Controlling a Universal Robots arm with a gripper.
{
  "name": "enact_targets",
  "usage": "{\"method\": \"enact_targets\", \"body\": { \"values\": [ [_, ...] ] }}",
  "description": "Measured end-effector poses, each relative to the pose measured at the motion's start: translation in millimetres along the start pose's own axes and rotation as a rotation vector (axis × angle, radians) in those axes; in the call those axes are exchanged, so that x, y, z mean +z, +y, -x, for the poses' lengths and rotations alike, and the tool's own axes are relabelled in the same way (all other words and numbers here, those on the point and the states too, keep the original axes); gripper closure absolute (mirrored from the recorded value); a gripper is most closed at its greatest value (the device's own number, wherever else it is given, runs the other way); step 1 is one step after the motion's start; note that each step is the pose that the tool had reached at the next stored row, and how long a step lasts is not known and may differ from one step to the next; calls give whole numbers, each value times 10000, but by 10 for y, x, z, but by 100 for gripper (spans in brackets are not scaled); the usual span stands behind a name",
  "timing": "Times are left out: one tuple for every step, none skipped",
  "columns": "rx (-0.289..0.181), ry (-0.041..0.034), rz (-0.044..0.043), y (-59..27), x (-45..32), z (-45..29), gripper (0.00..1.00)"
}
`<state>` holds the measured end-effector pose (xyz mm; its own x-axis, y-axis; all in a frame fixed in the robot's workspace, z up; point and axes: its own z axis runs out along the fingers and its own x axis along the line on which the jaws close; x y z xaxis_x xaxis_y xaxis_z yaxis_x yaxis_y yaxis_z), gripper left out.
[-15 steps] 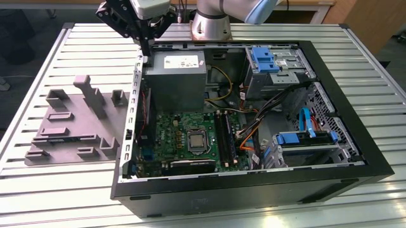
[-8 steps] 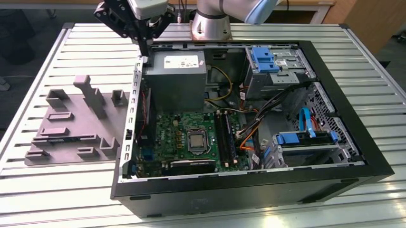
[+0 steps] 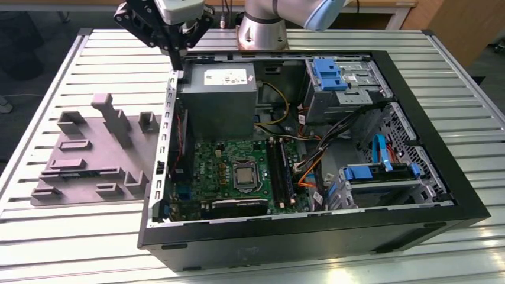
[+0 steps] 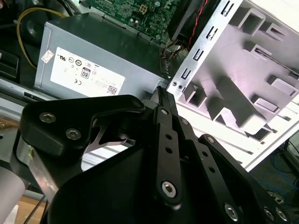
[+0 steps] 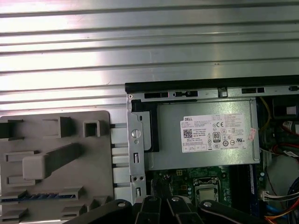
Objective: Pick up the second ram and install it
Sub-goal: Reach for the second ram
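Observation:
The second ram (image 3: 83,173) is a thin dark blue-green stick resting on edge in a slot of the grey fixture plate (image 3: 87,142), at the exterior view's left of the open computer case (image 3: 316,236). The first wrist view shows the ram (image 5: 32,196) as a bluish strip low on the plate (image 5: 56,140). My gripper (image 3: 175,61) hangs over the case's rear corner beside the power supply (image 3: 222,97), well away from the ram. Its fingers meet at a point (image 4: 161,91), shut with nothing between them. Black memory slots (image 3: 278,171) run along the green motherboard (image 3: 229,160).
The case stands on a ribbed aluminium table (image 3: 79,236). Inside are a CPU socket (image 3: 245,177), orange and yellow cables (image 3: 316,160), and blue drive brackets (image 3: 327,74). The case's metal rear wall (image 3: 167,136) rises between the fixture and the motherboard. The arm's base (image 3: 264,29) stands behind the case.

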<state>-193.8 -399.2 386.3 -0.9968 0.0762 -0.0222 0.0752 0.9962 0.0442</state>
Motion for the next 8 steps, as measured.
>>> {"method": "enact_targets", "body": {
  "values": [
    [0, 0, 0, 0, 0, -5, 89],
    [0, 0, 0, -1, 0, -10, 89],
    [0, 0, 0, -1, 0, -14, 89],
    [0, 0, 0, -1, 1, -19, 89],
    [0, 0, 0, -2, 1, -23, 89],
    [0, -1, 1, -2, 2, -28, 89],
    [0, 0, 0, -2, 2, -33, 89],
    [0, 0, -1, -3, 1, -37, 89]
  ]
}}
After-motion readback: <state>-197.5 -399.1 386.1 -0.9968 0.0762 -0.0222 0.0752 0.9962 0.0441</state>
